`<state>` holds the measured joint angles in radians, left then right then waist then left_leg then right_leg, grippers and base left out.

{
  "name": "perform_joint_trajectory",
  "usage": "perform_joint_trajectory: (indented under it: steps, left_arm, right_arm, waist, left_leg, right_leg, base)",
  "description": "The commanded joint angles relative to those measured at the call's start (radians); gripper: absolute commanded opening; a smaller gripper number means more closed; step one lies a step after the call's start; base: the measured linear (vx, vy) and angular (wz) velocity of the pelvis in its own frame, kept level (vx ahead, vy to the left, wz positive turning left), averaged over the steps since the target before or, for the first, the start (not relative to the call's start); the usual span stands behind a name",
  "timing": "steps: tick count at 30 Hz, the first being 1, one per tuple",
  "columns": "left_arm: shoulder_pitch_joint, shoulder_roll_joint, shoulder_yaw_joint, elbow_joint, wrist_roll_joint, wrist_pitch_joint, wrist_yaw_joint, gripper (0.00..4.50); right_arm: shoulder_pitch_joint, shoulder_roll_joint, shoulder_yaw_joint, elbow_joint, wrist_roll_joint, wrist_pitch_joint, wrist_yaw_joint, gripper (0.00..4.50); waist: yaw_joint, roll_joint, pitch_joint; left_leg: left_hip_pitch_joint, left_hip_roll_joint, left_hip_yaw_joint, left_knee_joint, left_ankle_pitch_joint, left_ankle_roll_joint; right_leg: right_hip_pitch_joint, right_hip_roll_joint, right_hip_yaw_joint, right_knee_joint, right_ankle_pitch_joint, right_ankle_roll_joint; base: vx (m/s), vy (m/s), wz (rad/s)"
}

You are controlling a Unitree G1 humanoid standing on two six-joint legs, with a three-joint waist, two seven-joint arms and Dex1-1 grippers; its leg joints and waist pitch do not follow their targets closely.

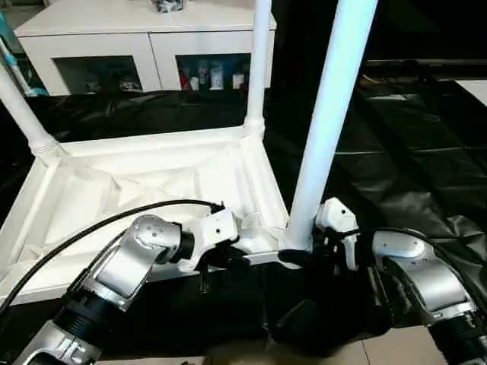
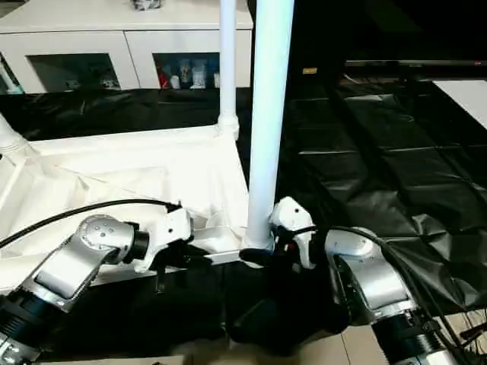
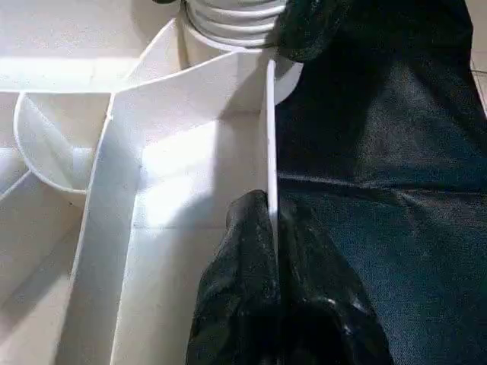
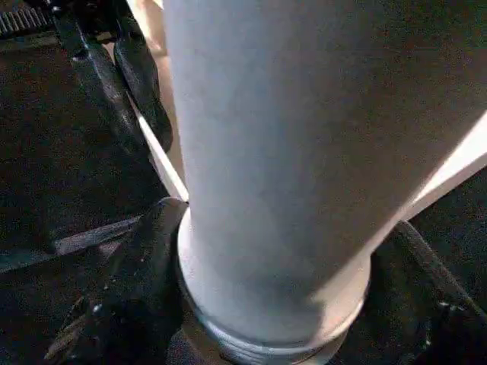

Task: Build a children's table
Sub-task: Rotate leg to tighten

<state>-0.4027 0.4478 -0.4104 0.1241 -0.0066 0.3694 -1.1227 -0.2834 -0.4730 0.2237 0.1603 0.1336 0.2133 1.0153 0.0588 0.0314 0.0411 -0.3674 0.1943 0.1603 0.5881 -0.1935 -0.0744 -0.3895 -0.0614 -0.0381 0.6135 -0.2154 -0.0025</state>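
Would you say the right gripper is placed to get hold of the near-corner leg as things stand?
Probably yes. The right gripper sits at the base of the near-corner leg, one black finger on each side of the tube, nothing between. The left gripper, shut on the tabletop rim, stays clear of it.

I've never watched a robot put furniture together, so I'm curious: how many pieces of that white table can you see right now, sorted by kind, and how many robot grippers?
Table top, lying underside up: 1
Legs standing up in its corner sockets: 3 (near right, far right, far left)
Grippers: 2 (left gripper, right gripper)
Total: 6
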Motion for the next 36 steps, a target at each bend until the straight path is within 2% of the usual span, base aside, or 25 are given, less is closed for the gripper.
perform_joint_trajectory:
  steps: [1, 8, 10, 14, 16, 17, 19, 20, 21, 22, 24, 25, 26, 28, 29, 32, 33, 36]
  left_arm:
    - [0.006, -0.009, -0.039, -0.031, -0.016, -0.001, -0.032, 0.0]
    - [0.005, -0.015, -0.037, -0.02, -0.012, 0.002, -0.022, 0.0]
    - [0.004, -0.018, -0.035, -0.016, -0.012, 0.005, -0.017, 0.0]
    - [-0.014, -0.072, -0.008, 0.053, -0.003, 0.032, 0.066, 0.0]
    - [-0.044, -0.136, 0.022, 0.139, 0.016, 0.047, 0.174, 0.0]
    - [-0.062, -0.173, 0.039, 0.185, 0.023, 0.06, 0.234, 0.0]
    - [-0.068, -0.187, 0.045, 0.201, 0.024, 0.066, 0.255, 0.0]
    - [-0.098, -0.242, 0.073, 0.268, 0.029, 0.095, 0.344, 0.0]
    - [-0.098, -0.242, 0.073, 0.268, 0.029, 0.095, 0.344, 0.0]
    - [-0.118, -0.276, 0.09, 0.316, 0.035, 0.108, 0.406, 0.0]
    - [-0.145, -0.32, 0.107, 0.385, 0.047, 0.121, 0.482, 0.0]
    - [-0.145, -0.32, 0.107, 0.385, 0.047, 0.121, 0.482, 0.0]
    - [-0.164, -0.358, 0.119, 0.441, 0.056, 0.107, 0.541, 0.0]
    - [-0.173, -0.375, 0.124, 0.467, 0.062, 0.099, 0.564, 0.0]
    - [-0.183, -0.4, 0.119, 0.496, 0.074, 0.08, 0.581, 0.0]
    - [-0.186, -0.406, 0.108, 0.496, 0.078, 0.071, 0.565, 0.0]
    - [-0.186, -0.405, 0.106, 0.496, 0.079, 0.069, 0.56, 0.0]
    - [-0.185, -0.396, 0.099, 0.495, 0.08, 0.062, 0.545, 0.0]
  right_arm:
    - [-0.002, 0.011, 0.01, -0.008, 0.004, -0.01, 0.004, 2.75]
    - [-0.003, 0.034, 0.005, 0.013, -0.003, -0.028, -0.03, 2.74]
    - [-0.005, 0.042, 0.002, 0.02, -0.006, -0.031, -0.046, 2.74]
    - [-0.035, 0.131, -0.037, 0.105, -0.037, -0.016, -0.223, 2.74]
    - [-0.057, 0.212, -0.061, 0.16, -0.053, 0.011, -0.362, 2.74]
    - [-0.068, 0.26, -0.074, 0.186, -0.059, 0.034, -0.439, 2.74]
    - [-0.072, 0.279, -0.078, 0.195, -0.061, 0.042, -0.468, 2.74]
    - [-0.097, 0.352, -0.109, 0.246, -0.067, 0.065, -0.601, 2.74]
    - [-0.097, 0.352, -0.109, 0.246, -0.067, 0.065, -0.601, 2.74]
    - [-0.115, 0.396, -0.13, 0.287, -0.074, 0.072, -0.693, 2.74]
    - [-0.14, 0.452, -0.153, 0.348, -0.086, 0.075, -0.801, 2.73]
    - [-0.14, 0.452, -0.153, 0.348, -0.086, 0.075, -0.801, 2.73]
    - [-0.165, 0.504, -0.188, 0.402, -0.07, 0.074, -0.89, 2.73]
    - [-0.177, 0.527, -0.207, 0.426, -0.065, 0.074, -0.924, 2.73]
    - [-0.195, 0.565, -0.228, 0.448, -0.064, 0.069, -0.976, 2.73]
    - [-0.201, 0.572, -0.198, 0.441, -0.098, 0.046, -0.97, 2.73]
    - [-0.203, 0.573, -0.197, 0.442, -0.103, 0.045, -0.971, 2.73]
    - [-0.21, 0.574, -0.192, 0.452, -0.102, 0.041, -0.958, 2.73]
  waist:
    - [0.001, -0.009, -0.055]
    - [0.001, -0.009, -0.056]
    - [0.0, -0.008, -0.054]
    - [-0.012, -0.007, -0.048]
    - [-0.02, -0.008, -0.042]
    - [-0.023, -0.007, -0.043]
    - [-0.023, -0.009, -0.044]
    - [-0.022, -0.008, -0.046]
    - [-0.025, -0.007, -0.04]
    - [-0.024, -0.007, -0.042]
    - [-0.025, -0.007, -0.042]
    - [-0.024, -0.006, -0.043]
    - [-0.024, -0.006, -0.04]
    - [-0.025, -0.005, -0.039]
    - [-0.022, -0.006, -0.039]
    - [-0.023, -0.007, -0.038]
    - [-0.024, -0.01, -0.037]
    - [-0.024, -0.012, -0.038]
  left_leg:
    - [0.006, 0.029, 0.0, -0.058, -0.081, 0.088]
    - [0.004, 0.028, 0.0, -0.056, -0.079, 0.091]
    - [0.005, 0.028, 0.0, -0.058, -0.092, 0.084]
    - [0.006, 0.026, 0.001, -0.064, -0.14, 0.052]
    - [0.012, 0.024, 0.0, -0.07, -0.207, 0.017]
    - [0.011, 0.023, -0.001, -0.071, -0.213, 0.01]
    - [0.012, 0.024, -0.004, -0.073, -0.212, -0.001]
    - [0.01, 0.024, -0.004, -0.073, -0.207, -0.002]
    - [0.013, 0.021, 0.0, -0.074, -0.224, -0.003]
    - [0.013, 0.019, -0.003, -0.074, -0.229, -0.007]
    - [0.019, 0.018, -0.005, -0.076, -0.255, -0.02]
    - [0.018, 0.019, -0.005, -0.077, -0.255, -0.019]
    - [0.019, 0.019, -0.003, -0.079, -0.267, -0.013]
    - [0.027, 0.019, -0.004, -0.08, -0.295, -0.016]
    - [0.027, 0.019, -0.005, -0.082, -0.312, -0.014]
    - [0.024, 0.021, -0.009, -0.088, -0.337, -0.014]
    - [0.02, 0.019, -0.009, -0.09, -0.341, -0.012]
    - [0.021, 0.018, -0.01, -0.093, -0.344, 0.0]
  right_leg:
    - [0.054, -0.062, 0.037, -0.053, 0.069, -0.271]
    - [0.055, -0.063, 0.037, -0.052, 0.07, -0.274]
    - [0.053, -0.062, 0.036, -0.055, 0.047, -0.272]
    - [0.048, -0.062, 0.036, -0.063, -0.049, -0.26]
    - [0.043, -0.063, 0.036, -0.077, -0.176, -0.242]
    - [0.044, -0.064, 0.037, -0.077, -0.192, -0.237]
    - [0.045, -0.064, 0.038, -0.079, -0.203, -0.221]
    - [0.046, -0.064, 0.038, -0.079, -0.194, -0.212]
    - [0.038, -0.063, 0.04, -0.086, -0.221, -0.209]
    - [0.043, -0.066, 0.039, -0.085, -0.236, -0.205]
    - [0.037, -0.066, 0.04, -0.092, -0.296, -0.184]
    - [0.038, -0.066, 0.041, -0.092, -0.293, -0.182]
    - [0.033, -0.065, 0.042, -0.096, -0.295, -0.174]
    - [0.029, -0.065, 0.041, -0.1, -0.325, -0.171]
    - [0.03, -0.065, 0.04, -0.101, -0.338, -0.162]
    - [0.031, -0.068, 0.038, -0.104, -0.362, -0.141]
    - [0.032, -0.068, 0.037, -0.105, -0.38, -0.13]
    - [0.029, -0.073, 0.037, -0.111, -0.422, -0.111]
  base:
    - [0.0, 0.0, 0.0]
    - [0.0, 0.0, 0.0]
    - [0.0, 0.0, 0.0]
    - [0.0, 0.0, 0.0]
    - [0.0, 0.0, 0.0]
    - [0.0, 0.0, 0.0]
    - [0.0, 0.0, 0.0]
    - [0.0, 0.0, 0.0]
    - [0.0, 0.0, 0.0]
    - [0.0, 0.0, 0.0]
    - [0.0, 0.0, 0.0]
    - [0.0, 0.0, 0.0]
    - [0.0, 0.0, 0.0]
    - [0.0, 0.0, 0.0]
    - [0.0, 0.0, 0.0]
    - [0.0, 0.0, 0.0]
    - [0.0, 0.0, 0.0]
    - [0.0, 0.0, 0.0]
